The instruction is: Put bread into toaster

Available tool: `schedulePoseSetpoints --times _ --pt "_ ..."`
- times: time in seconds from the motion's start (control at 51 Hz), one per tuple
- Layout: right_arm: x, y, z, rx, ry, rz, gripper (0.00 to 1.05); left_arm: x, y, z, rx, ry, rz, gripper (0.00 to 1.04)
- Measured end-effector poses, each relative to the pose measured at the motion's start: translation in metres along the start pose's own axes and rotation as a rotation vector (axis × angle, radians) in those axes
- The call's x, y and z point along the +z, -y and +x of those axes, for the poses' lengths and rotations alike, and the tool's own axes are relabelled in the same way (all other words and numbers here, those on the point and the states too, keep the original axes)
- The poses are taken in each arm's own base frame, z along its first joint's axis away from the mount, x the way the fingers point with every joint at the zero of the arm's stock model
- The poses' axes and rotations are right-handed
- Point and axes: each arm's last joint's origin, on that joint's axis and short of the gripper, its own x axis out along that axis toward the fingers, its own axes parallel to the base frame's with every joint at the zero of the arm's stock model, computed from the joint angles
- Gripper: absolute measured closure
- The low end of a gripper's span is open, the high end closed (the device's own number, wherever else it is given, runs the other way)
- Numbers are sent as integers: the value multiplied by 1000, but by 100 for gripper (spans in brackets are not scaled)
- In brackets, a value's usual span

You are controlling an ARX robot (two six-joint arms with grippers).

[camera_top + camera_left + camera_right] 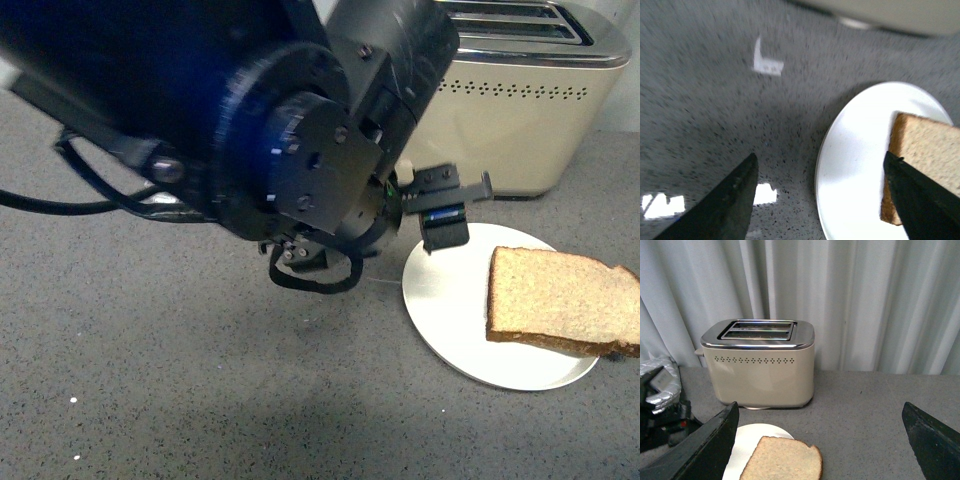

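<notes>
While bread (560,300) lies ungrasped on plate (445,300) before toaster (520,110), I judge task barely begun: left end effector (820,162) wide near plate, right end effector (820,410) wide too; grasp, insertion remain.

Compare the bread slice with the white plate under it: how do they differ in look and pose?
The bread slice is tan with a dark brown crust; the plate is plain white. The bread slice is squarish and thick; the plate is round and thin. The plate sits wholly on the grey counter; the bread slice lies on the plate's right side and overhangs its rim. Both lie flat, in front of the toaster.
</notes>
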Motion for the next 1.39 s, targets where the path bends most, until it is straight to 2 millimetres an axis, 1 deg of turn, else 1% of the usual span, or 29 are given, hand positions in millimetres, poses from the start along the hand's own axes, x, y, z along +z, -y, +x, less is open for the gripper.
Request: schedulePoseSetpoints --times 0.02,0.039,0.078,0.176,0.294,0.333,0.353,0.412,0.431,0.569,0.706,0.804,0.98,1.196,1.392 --pt "0 0 0 0 0 0 10 1 0 -3 3 19 8 29" --pt "0 0 0 0 0 0 10 3 -1 -12 19 74 24 23" --pt "0 0 0 0 0 0 10 5 -3 -21 35 124 24 18" --pt "0 0 0 0 0 0 10 3 -11 -45 66 237 44 5" --pt "0 0 0 0 0 0 10 -5 -27 -68 110 319 36 7" --pt "0 0 0 0 0 0 10 -10 -37 -80 146 364 40 7" --pt "0 0 0 0 0 0 10 -11 -39 -83 150 373 37 7" --pt "0 0 0 0 0 0 10 -16 -50 -99 173 418 28 7" --pt "0 0 0 0 0 0 10 -16 -51 -100 175 421 29 7" --pt "0 0 0 0 0 0 10 -25 -72 -137 228 510 9 7" --pt "0 0 0 0 0 0 10 -35 -88 -161 259 533 -6 7" --pt "0 0 0 0 0 0 10 -47 -104 -186 301 570 -30 7" --pt "0 0 0 0 0 0 10 -63 -124 -215 348 592 -62 7" --pt "0 0 0 0 0 0 10 -76 -147 -247 395 640 -121 7" --pt "0 0 0 0 0 0 10 -84 -158 -266 423 677 -169 7"
